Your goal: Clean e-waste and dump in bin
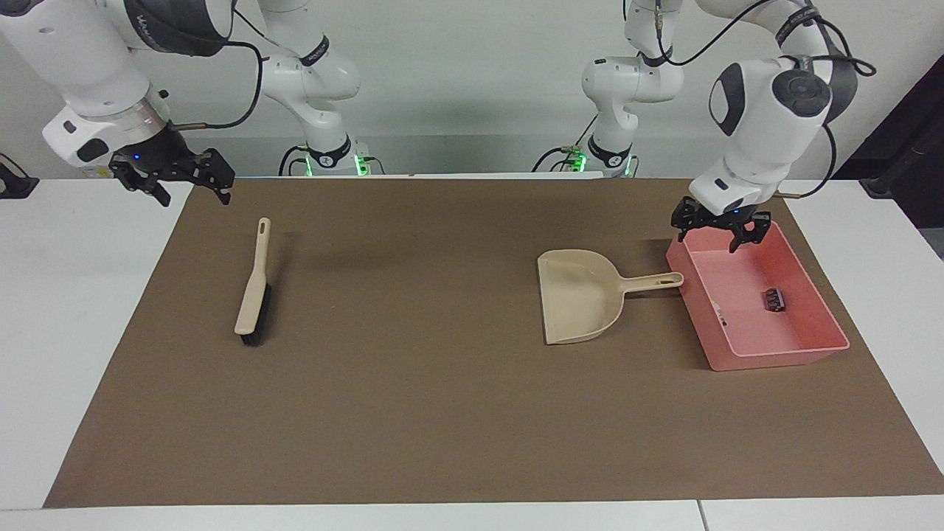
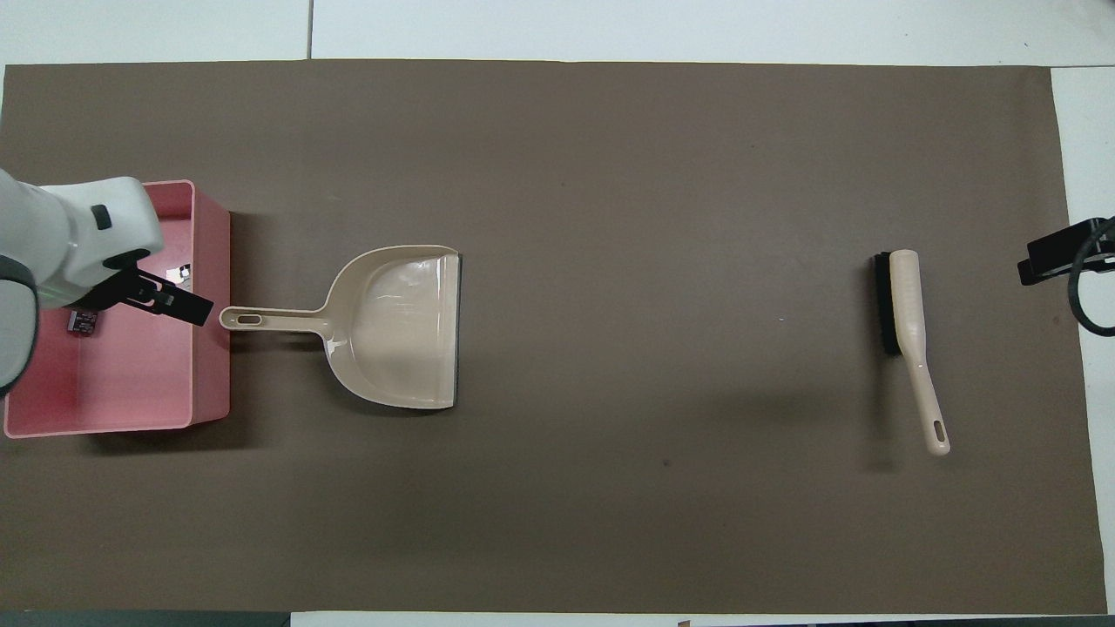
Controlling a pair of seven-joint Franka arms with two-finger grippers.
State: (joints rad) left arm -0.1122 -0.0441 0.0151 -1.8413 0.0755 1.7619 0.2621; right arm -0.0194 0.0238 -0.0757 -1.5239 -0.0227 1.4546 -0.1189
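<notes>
The pink bin (image 1: 771, 355) (image 2: 212, 261) lies at the left arm's end of the brown mat. Two bits of e-waste lie inside it: a dark purple-black block (image 1: 772, 300) (image 2: 83, 321) and a small white bit (image 1: 719, 318) (image 2: 180, 273) against the wall beside the dustpan. My left gripper (image 1: 714, 230) (image 2: 174, 301) hangs open and empty over the bin's side nearest the dustpan. My right gripper (image 1: 188, 181) (image 2: 1058, 255) hovers open and empty by the middle of the mat's edge at the right arm's end and waits.
A beige dustpan (image 1: 582, 302) (image 2: 396, 326) lies flat on the mat, its handle tip almost touching the bin. A beige brush with black bristles (image 1: 254, 284) (image 2: 902, 322) lies on the mat toward the right arm's end.
</notes>
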